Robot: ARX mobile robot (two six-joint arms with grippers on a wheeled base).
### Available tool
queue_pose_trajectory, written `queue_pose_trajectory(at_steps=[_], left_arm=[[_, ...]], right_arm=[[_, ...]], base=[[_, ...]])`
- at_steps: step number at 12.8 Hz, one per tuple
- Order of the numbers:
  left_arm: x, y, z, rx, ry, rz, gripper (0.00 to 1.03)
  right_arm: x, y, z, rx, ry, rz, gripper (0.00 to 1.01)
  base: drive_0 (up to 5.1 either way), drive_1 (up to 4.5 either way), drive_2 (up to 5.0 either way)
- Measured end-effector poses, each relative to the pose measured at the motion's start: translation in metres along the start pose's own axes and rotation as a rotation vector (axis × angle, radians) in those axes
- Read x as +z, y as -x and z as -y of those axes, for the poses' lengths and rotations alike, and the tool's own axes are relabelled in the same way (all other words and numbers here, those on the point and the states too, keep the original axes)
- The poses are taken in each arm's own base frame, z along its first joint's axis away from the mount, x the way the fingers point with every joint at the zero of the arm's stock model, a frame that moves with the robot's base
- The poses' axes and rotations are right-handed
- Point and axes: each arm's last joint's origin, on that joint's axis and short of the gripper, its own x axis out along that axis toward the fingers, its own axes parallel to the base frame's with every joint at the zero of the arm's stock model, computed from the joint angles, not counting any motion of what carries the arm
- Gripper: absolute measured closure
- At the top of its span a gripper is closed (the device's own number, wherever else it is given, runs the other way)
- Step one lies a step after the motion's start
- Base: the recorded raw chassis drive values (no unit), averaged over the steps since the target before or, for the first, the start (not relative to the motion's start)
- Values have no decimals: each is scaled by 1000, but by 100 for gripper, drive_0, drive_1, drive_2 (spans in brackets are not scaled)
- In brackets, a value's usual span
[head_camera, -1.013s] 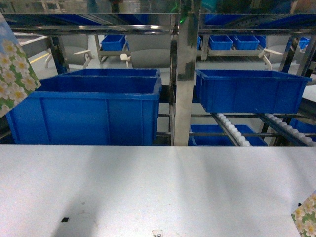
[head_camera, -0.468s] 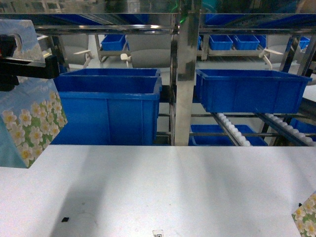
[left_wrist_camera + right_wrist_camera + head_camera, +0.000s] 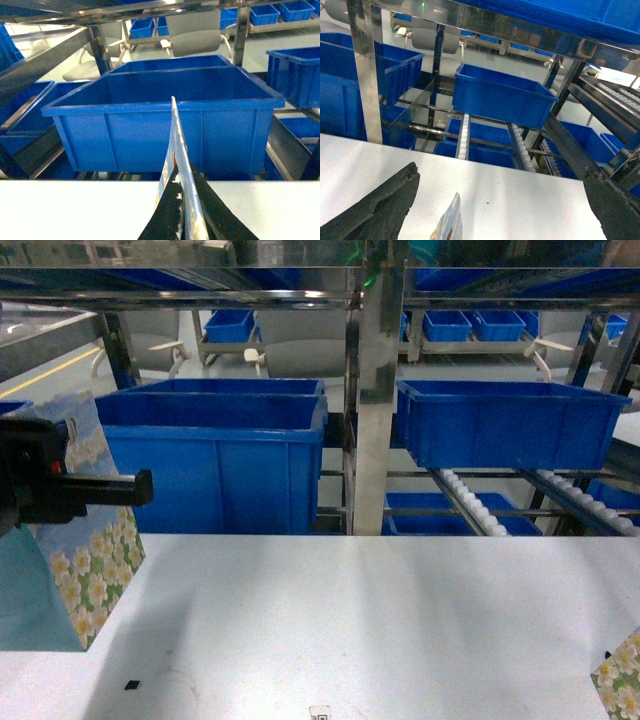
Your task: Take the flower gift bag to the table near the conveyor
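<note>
A wide, pale grey-white matte table [image 3: 380, 620] fills the lower half of the head view. At its far left hangs a paper gift bag printed with white flowers on blue and green [image 3: 95, 575], upright, its base still above the tabletop near the left edge. The black left gripper [image 3: 125, 488] reaches in from the left and is clamped on the bag's upper part; in the left wrist view the bag's thin top edge [image 3: 176, 165] runs straight up between the two black fingers [image 3: 165, 220], which press against it from both sides.

Behind the table rises a shiny steel rack holding large blue plastic bins [image 3: 215, 455]. To the right of the rack's centre post, sloping conveyor tracks of small white rollers [image 3: 470, 502] run down toward the table beneath another blue bin.

At the bottom right corner of the head view, a corner of a second flower-printed bag [image 3: 620, 680] shows. In the right wrist view the right gripper [image 3: 505, 210] has its two dark fingers spread wide apart, released, with the thin top edge of that second bag between them, touching neither.

A small black speck [image 3: 131, 684] and a small square code sticker [image 3: 319, 711] lie on the table's near edge.
</note>
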Motion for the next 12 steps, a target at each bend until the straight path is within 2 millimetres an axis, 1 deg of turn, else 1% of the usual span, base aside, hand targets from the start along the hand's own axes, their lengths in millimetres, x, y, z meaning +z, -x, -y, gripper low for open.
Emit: queue_pose_trajectory(at_steps=[2,4,8,12], left_arm=[[-14,-1,5,4,-11,-17,101],[-31,3,3,4,-19,-80,101],[-39,6,8,2,14,-122,101],[-52,10,10,-9,26,-179,101]], right_arm=[[0,0,0,0,0,0,3],[0,0,0,0,0,0,3],[0,0,0,0,0,0,3],[0,0,0,0,0,0,3]], base=[[0,0,0],[0,0,0],[0,0,0],[0,0,0]])
